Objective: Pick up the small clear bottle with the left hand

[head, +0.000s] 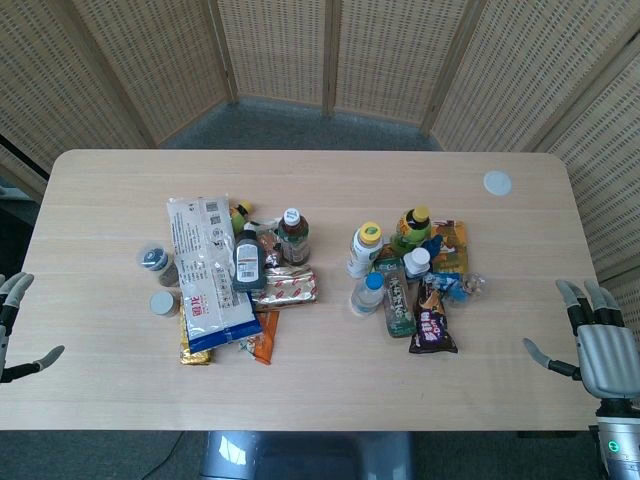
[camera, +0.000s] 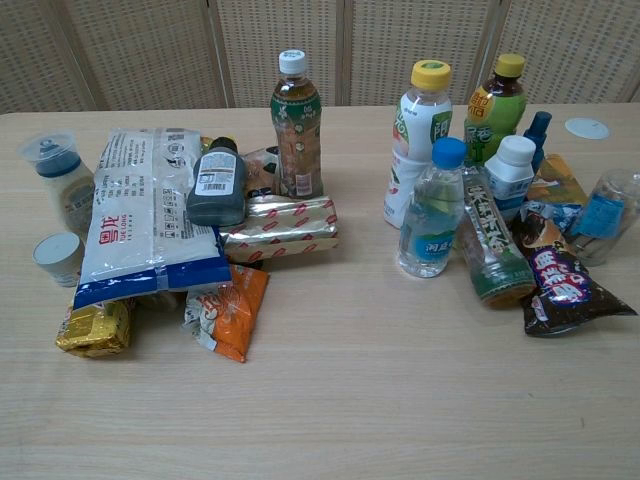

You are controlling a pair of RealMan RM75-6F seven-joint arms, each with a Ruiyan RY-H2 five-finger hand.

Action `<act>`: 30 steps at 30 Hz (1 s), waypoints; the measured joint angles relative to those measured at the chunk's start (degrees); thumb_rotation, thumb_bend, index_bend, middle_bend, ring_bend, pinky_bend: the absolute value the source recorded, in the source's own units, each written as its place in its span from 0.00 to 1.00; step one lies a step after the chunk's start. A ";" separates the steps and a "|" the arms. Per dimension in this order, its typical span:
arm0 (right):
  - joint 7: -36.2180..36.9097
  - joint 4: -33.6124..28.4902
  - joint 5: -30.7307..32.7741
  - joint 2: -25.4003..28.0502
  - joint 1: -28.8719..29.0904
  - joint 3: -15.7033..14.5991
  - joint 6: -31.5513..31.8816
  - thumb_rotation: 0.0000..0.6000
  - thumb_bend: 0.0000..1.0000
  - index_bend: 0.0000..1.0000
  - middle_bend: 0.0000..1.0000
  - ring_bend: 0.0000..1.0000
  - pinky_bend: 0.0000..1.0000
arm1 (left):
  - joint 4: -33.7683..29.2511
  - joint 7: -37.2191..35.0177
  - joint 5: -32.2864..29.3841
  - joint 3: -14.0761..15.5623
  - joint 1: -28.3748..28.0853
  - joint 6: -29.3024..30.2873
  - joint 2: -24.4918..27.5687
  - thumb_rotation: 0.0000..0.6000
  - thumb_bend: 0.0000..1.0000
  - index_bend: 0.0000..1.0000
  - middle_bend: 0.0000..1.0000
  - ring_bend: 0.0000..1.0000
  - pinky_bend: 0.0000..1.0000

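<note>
The small clear bottle (head: 367, 293) (camera: 432, 215) has a blue cap and a blue label. It stands upright in the right cluster, in front of a white bottle with a yellow cap (head: 364, 248) (camera: 421, 135). My left hand (head: 12, 330) hovers at the table's left edge, far from the bottle, holding nothing, its fingers spread. My right hand (head: 600, 345) is at the right edge, fingers apart and empty. Neither hand shows in the chest view.
A long dark bottle (camera: 489, 250) lies right beside the clear bottle, with a chocolate wrapper (camera: 560, 280) past it. A left cluster holds a large white bag (head: 208, 270), a grey bottle (camera: 217, 183), a tea bottle (camera: 297, 125) and snack packs. A white lid (head: 497, 183) lies far right.
</note>
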 measured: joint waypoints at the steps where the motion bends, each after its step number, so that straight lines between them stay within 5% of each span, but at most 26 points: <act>1: -0.05 -0.11 -0.06 0.03 0.02 0.00 0.01 0.26 0.26 0.00 0.00 0.00 0.00 | 0.03 -0.04 0.05 0.02 -0.01 -0.07 0.03 0.79 0.11 0.00 0.12 0.09 0.00; 18: 0.92 -0.87 -0.72 0.38 -1.62 -0.75 2.30 0.26 0.26 0.00 0.00 0.00 0.00 | -0.09 -2.35 -0.76 -0.65 -1.82 -3.57 0.77 0.80 0.11 0.00 0.12 0.09 0.00; 30: 0.80 -1.45 -0.12 0.70 -2.01 -0.75 2.15 0.27 0.26 0.00 0.00 0.00 0.00 | 4.16 -10.34 -7.17 -3.33 -8.33 -16.77 -2.26 0.80 0.11 0.00 0.09 0.08 0.00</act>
